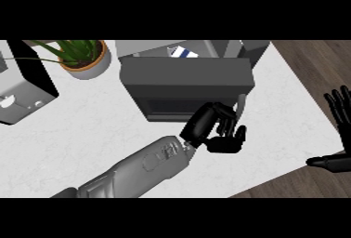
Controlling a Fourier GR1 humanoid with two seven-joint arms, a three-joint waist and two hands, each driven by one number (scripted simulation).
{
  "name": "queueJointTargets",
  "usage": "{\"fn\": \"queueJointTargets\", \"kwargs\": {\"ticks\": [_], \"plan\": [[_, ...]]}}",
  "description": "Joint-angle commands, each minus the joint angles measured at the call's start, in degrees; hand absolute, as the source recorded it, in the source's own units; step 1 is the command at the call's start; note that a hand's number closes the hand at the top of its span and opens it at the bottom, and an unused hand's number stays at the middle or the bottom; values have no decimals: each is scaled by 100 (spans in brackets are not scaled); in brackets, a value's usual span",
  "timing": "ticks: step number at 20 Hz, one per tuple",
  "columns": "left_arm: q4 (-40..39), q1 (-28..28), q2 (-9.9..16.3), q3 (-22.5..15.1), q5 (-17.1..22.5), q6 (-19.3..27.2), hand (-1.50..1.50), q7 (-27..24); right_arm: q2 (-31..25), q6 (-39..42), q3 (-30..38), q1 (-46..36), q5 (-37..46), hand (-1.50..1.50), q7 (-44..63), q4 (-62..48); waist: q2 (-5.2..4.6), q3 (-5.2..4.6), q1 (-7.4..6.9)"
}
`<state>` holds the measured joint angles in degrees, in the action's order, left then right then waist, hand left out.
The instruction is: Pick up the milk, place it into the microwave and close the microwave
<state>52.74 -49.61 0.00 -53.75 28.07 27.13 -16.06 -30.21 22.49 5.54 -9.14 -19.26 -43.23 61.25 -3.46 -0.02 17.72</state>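
Note:
The dark grey microwave stands at the back middle of the white counter, its windowed door still standing ajar. A white and blue milk carton shows inside the microwave, over the door's top edge; how it sits there I cannot tell. My left hand reaches across from the lower left, fingers relaxed, against the door's lower right corner beside the pale handle. It holds nothing. My right hand rests open at the right edge, fingers up.
A potted green plant stands at the back left. A black and grey appliance sits at the left edge. The counter's right edge runs diagonally, with wooden floor beyond it.

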Motion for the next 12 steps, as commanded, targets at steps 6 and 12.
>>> {"fn": "queueJointTargets", "kwargs": {"ticks": [6,12], "plan": [[-495,-890,1,252,420,169,150,43,-98,571,-148,-380,-286,-150,91,240,-138,30,290],[-813,-1233,4,342,620,300,150,49,-237,757,-195,-587,-473,-150,284,427,-188,38,497]]}}
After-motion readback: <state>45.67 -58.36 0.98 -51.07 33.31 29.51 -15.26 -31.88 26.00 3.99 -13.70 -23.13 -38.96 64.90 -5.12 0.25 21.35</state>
